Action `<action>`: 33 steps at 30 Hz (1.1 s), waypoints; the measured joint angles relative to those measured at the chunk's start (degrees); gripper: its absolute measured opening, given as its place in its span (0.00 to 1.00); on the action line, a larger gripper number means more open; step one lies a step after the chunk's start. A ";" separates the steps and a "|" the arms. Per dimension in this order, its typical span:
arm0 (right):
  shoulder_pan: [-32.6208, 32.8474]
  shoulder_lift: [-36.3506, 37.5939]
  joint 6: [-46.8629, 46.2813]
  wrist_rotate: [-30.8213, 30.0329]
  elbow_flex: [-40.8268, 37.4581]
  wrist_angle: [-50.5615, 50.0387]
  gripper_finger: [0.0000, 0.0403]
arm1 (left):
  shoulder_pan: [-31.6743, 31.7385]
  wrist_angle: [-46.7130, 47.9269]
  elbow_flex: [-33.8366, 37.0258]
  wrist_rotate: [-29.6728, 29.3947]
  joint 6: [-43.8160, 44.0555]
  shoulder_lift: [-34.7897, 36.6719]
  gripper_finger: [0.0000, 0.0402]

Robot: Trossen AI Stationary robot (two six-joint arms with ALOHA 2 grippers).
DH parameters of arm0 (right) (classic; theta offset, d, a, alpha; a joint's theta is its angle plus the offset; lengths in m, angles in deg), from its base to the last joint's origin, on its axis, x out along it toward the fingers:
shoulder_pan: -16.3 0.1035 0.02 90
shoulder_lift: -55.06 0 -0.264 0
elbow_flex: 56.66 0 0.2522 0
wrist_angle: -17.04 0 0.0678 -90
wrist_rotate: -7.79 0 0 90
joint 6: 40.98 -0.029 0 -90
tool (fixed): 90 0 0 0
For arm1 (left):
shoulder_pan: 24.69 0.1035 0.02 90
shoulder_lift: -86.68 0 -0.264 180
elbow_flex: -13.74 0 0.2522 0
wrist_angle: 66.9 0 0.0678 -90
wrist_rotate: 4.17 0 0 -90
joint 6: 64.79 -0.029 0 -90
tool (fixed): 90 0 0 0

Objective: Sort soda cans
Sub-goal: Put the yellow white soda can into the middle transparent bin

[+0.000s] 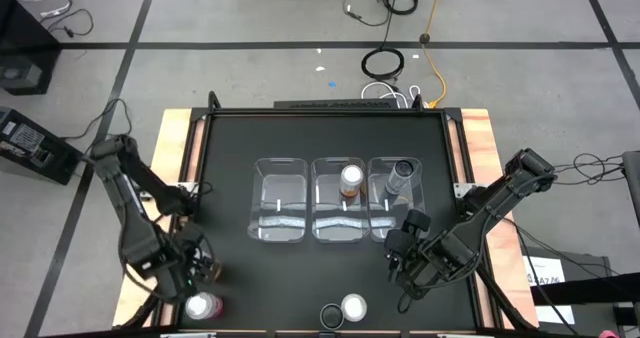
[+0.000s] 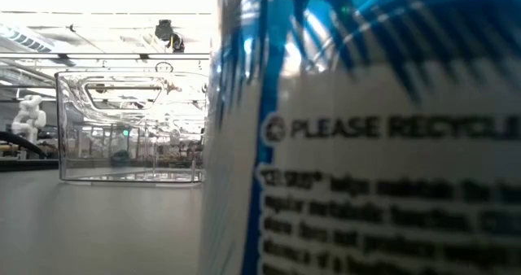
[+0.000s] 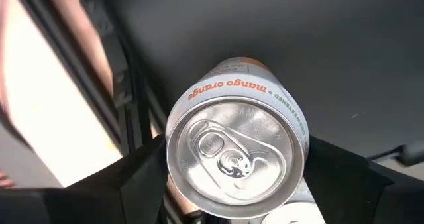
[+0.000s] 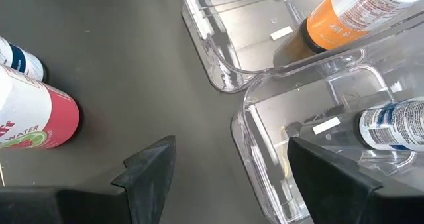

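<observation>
So my left pincer [image 3: 232,184] is down at the near-left corner of the table [image 1: 230,148], and there's a can sitting right between its fingers [image 3: 142,174]. That's the mango orange can [image 3: 235,154], upright, silver top and pull tab facing my wrist camera. The fingers sit against its sides, one on each side. They're pressing on it, not only flanking it.

My right pincer [image 4: 228,164] hangs spread apart with nothing in it, just off the near corner of the right-hand clear bin [image 1: 394,200]. Straight ahead of it are two of the three bins that stand in a row mid-table. The middle bin [image 1: 338,215] has an orange can [image 4: 344,15] standing in it, and the right-hand bin holds a blue-and-white can [image 4: 394,126]. The left-hand bin [image 1: 279,200] looks bare from above.

Off to the side of the right pincer, out on the open table, a red-sided can [image 4: 36,114] stands with another dark-and-white can [image 4: 20,59] just beside it. From overhead, one silver-topped can [image 1: 353,306] sits at the near edge, between my two pincers. The table-level camera is mostly blocked by a blue-and-white can [image 2: 366,128] printed "PLEASE RECYCLE".
</observation>
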 joint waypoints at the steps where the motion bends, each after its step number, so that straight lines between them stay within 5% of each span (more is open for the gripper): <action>1: 0.00 -0.01 -0.04 -0.01 0.02 0.00 0.70 | 0.58 0.61 0.00 -0.74 -1.04 1.01 0.78; 9: 0.00 0.00 -2.68 0.00 0.02 0.00 0.70 | 5.57 10.74 -2.34 -4.32 -9.37 7.17 0.78; 24: -0.15 0.00 -8.08 -3.01 0.00 0.45 0.70 | 24.20 10.03 -2.40 -20.64 -35.41 16.73 0.78; 33: -0.17 -0.01 -8.37 -3.08 0.01 2.31 0.70 | 41.07 -6.72 -2.41 -22.65 -64.19 15.75 0.78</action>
